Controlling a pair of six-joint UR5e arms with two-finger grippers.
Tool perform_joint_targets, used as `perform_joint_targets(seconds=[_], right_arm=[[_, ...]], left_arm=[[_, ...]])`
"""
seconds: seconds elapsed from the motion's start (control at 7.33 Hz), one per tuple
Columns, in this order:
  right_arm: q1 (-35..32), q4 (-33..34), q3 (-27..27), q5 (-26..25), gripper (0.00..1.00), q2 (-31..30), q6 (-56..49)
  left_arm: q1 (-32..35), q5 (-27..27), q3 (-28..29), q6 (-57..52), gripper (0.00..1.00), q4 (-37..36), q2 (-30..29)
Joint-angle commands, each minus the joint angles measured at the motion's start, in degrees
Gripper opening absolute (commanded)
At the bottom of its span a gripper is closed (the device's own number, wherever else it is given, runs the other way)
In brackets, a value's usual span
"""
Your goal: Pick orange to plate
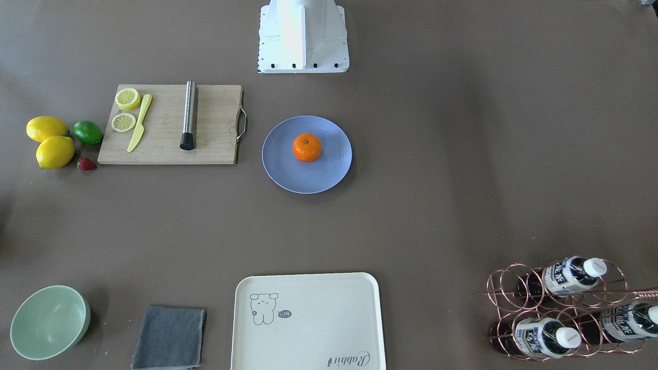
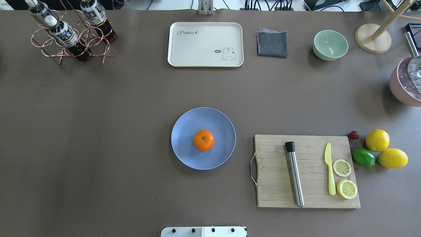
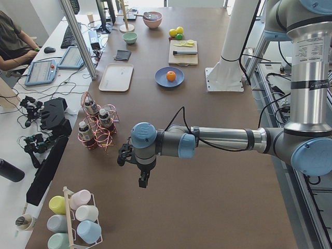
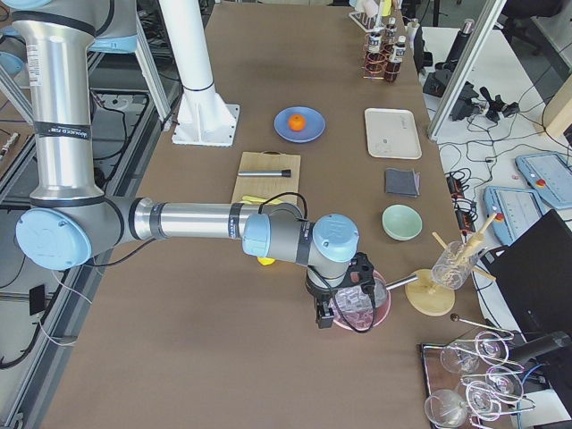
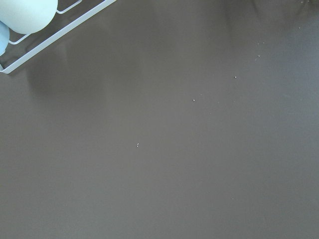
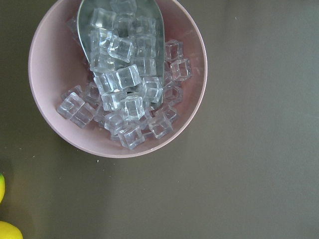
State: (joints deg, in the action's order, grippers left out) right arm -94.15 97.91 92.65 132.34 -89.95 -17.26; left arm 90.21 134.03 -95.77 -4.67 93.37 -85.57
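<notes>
The orange [image 1: 307, 147] sits near the middle of the light-blue plate [image 1: 288, 169], stem dimple up, with nothing touching it; the overhead view shows the orange [image 2: 203, 140] on the plate [image 2: 187, 156] too. Neither gripper appears in the front or overhead views. In the left side view, my left gripper [image 3: 140, 180] hangs far from the plate, past the bottle rack; I cannot tell whether it is open or shut. In the right side view, my right gripper [image 4: 330, 314] hangs beside a pink bowl of ice cubes [image 6: 117, 79], state unclear.
A wooden cutting board [image 2: 279, 194] carries a steel muddler [image 2: 294, 174], yellow knife [image 2: 329, 172] and lemon halves. Two lemons [image 2: 377, 140], a lime [image 2: 363, 157] and a strawberry lie beside it. The far edge holds a cream tray [image 2: 205, 44], grey cloth [image 2: 272, 43], green bowl [image 2: 330, 45] and bottle rack [image 2: 70, 34].
</notes>
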Motion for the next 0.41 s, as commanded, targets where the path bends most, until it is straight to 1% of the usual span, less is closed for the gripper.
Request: perform_joint_targets(seconds=[0.0,0.27], right_arm=[[1.6,-0.1,0.2,-0.1,1.00,0.1,0.3],[2.8,-0.1,0.2,-0.2,1.00,0.1,0.5]], left_arm=[[0.2,0.2,0.0,0.0,0.98,0.0,0.0],[1.2,0.5,-0.4,0.0,0.98,-0.7,0.0]])
